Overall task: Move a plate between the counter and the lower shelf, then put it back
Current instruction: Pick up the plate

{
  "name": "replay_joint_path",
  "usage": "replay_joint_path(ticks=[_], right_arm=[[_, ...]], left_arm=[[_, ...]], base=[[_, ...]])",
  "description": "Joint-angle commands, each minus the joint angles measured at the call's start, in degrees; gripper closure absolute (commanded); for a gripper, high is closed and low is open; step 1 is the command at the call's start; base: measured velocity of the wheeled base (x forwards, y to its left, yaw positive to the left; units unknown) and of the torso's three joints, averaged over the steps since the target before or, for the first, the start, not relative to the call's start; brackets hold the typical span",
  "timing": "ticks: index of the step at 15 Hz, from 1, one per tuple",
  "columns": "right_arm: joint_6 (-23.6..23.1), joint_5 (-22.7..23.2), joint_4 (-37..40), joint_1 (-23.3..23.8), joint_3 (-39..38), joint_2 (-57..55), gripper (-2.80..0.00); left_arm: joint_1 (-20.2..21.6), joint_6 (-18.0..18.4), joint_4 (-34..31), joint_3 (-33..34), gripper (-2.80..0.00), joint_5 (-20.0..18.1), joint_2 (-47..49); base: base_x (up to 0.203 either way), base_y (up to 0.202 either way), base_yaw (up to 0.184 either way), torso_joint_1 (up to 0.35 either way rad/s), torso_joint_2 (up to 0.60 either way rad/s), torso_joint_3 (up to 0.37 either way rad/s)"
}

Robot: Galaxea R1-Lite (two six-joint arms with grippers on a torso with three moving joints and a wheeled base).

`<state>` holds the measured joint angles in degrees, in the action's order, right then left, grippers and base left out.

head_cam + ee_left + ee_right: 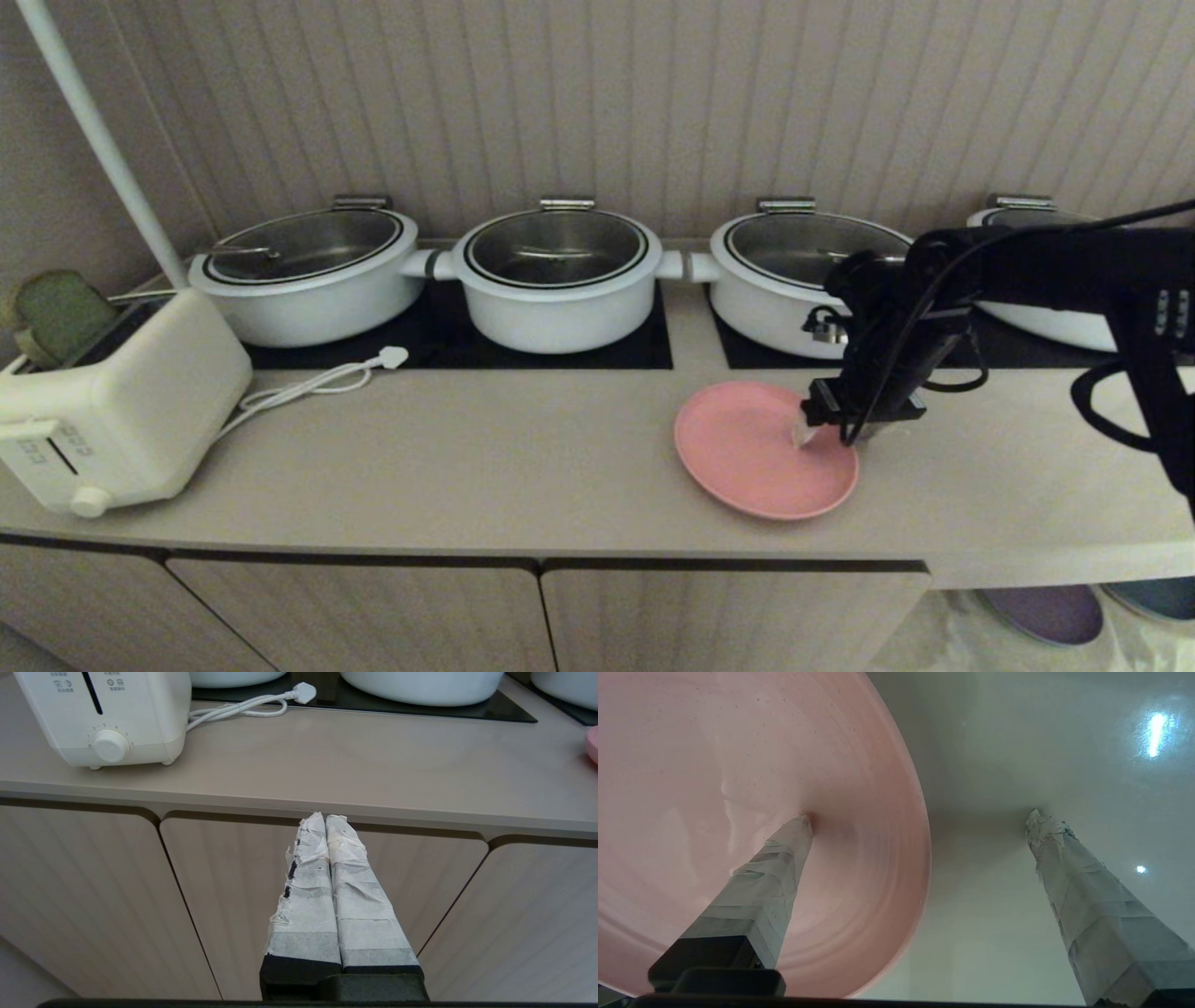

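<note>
Pink plate [761,453] lies flat on the desk [485,467], right of centre, near the front edge, just in front of the hob panel [467,341]. Right gripper [831,431] points down at the plate's right rim, jaws wide apart and straddling that rim: one taped finger [777,868] tip sits on the plate's inner surface, the other finger [1078,882] is outside the rim, tip at the desk. Plate not clamped. In the right wrist view the plate [738,812] fills one side, bare desk [1041,756] the other.

Left gripper [325,819] is parked low in front of the cabinet doors [117,896], below the desk's front edge, jaws together, taped fingertips touching, nothing between them. It is out of the head view.

Four white lidded pots stand in a row along the back; the third pot [789,271] is right behind the right arm. A white toaster [112,401] sits at the desk's left end, its loose cord and plug [392,357] trailing beside it.

Bottom right, under the desk, the lower shelf [943,639] with white cloth shows a purple plate [1050,611] and part of a blue plate [1158,597].
</note>
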<state>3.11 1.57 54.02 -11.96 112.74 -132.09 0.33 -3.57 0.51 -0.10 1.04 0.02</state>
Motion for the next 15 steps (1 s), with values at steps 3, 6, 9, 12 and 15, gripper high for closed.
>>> replay_joint_path(ticks=[3, 6, 9, 12, 15], right_arm=[[0.1, -0.1, 0.2, 0.1, -0.1, -0.7, -2.80], [0.1, 0.0, 0.2, 0.1, -0.1, -0.7, 0.00], [0.4, 0.0, 0.2, 0.1, -0.1, -0.6, 0.00], [1.1, 0.0, -0.1, 0.4, -0.1, -0.2, 0.00], [2.3, -0.1, -0.4, 0.4, -0.1, 0.3, 0.00]], left_arm=[[0.0, 0.0, 0.0, 0.0, 0.00, 0.0, 0.1], [0.0, 0.0, 0.0, 0.0, 0.00, 0.0, 0.1], [0.0, 0.0, 0.0, 0.0, 0.00, 0.0, 0.1], [0.0, 0.0, 0.0, 0.0, 0.00, 0.0, 0.1], [0.0, 0.0, 0.0, 0.0, 0.00, 0.0, 0.1]], base=[[0.000, 0.000, 0.000, 0.000, 0.00, 0.000], [0.000, 0.000, 0.000, 0.000, 0.00, 0.000], [0.000, 0.000, 0.000, 0.000, 0.00, 0.000], [0.000, 0.000, 0.000, 0.000, 0.00, 0.000], [0.000, 0.000, 0.000, 0.000, 0.00, 0.000]])
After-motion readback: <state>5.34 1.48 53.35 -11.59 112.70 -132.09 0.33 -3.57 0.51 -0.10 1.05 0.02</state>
